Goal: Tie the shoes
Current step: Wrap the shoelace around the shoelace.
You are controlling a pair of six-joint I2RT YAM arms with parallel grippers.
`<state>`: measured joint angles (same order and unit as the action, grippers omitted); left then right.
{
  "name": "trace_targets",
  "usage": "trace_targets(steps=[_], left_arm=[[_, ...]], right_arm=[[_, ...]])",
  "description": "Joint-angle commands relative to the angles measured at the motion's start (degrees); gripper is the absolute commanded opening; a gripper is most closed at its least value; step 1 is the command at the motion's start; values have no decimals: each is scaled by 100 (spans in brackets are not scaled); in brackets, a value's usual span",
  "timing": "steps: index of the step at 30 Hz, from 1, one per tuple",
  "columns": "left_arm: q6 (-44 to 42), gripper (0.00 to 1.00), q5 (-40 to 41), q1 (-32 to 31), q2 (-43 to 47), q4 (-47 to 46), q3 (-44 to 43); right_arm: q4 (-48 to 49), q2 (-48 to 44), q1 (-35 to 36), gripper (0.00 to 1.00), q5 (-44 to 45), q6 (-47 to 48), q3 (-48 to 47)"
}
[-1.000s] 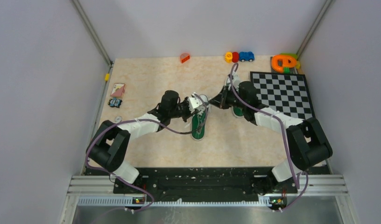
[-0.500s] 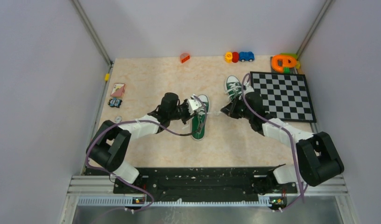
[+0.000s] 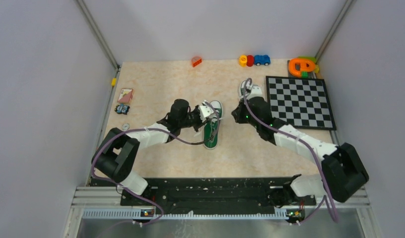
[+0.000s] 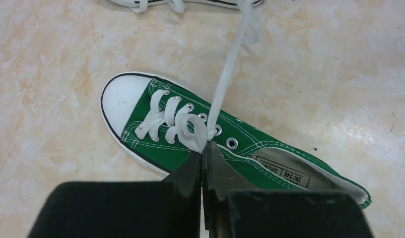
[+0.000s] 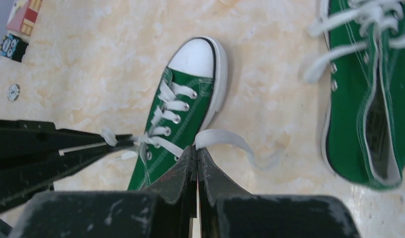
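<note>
Dark green canvas sneaker (image 3: 211, 136) lies on the surface (image 3: 156, 89) between both arms, white toe pointing away; left jaws grip its white lace loop (image 4: 190, 134), right jaws the free lace end (image 5: 223, 135) opposite.

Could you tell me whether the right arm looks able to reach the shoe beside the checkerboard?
Probably yes: that shoe lies close beside the right gripper with bare table between. But the gripper is shut on a lace of the other shoe, so it must release first.

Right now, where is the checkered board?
In the top view, the checkered board lies far right on the table, beside the far green shoe, just nearer than the orange toy.
</note>
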<state>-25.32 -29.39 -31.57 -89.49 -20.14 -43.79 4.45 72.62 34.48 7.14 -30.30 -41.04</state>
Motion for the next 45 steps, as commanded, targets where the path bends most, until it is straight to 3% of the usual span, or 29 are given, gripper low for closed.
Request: trace_targets(steps=[1, 6, 9, 18, 32, 35, 39, 45], left_arm=[[1, 0, -109, 20, 148, -340, 135], [-61, 0, -22, 22, 228, -322, 208], [-15, 0, -64, 21, 190, -343, 208], [55, 0, -154, 20, 119, -390, 180], [-85, 0, -40, 22, 173, -153, 97], [-115, 0, -45, 21, 150, -78, 40], [-200, 0, -48, 20, 155, 11, 6], [-526, 0, 236, 23, 160, 389, -217]], right_arm=[[180, 961, -90, 0, -617, 925, -1449], [189, 2224, -205, 0, -3020, 1345, -2907], [-33, 2605, -205, 0, -3924, 1450, -3436], [568, 2179, -832, 0, -4280, 727, -1913], [70, 1765, -1276, 0, -2874, 594, -1355], [263, 1774, -1277, 0, -3127, 709, -1338], [607, 2002, -1277, 0, -4241, 921, -1699], [339, 2221, -1268, 0, -5080, 1174, -2272]])
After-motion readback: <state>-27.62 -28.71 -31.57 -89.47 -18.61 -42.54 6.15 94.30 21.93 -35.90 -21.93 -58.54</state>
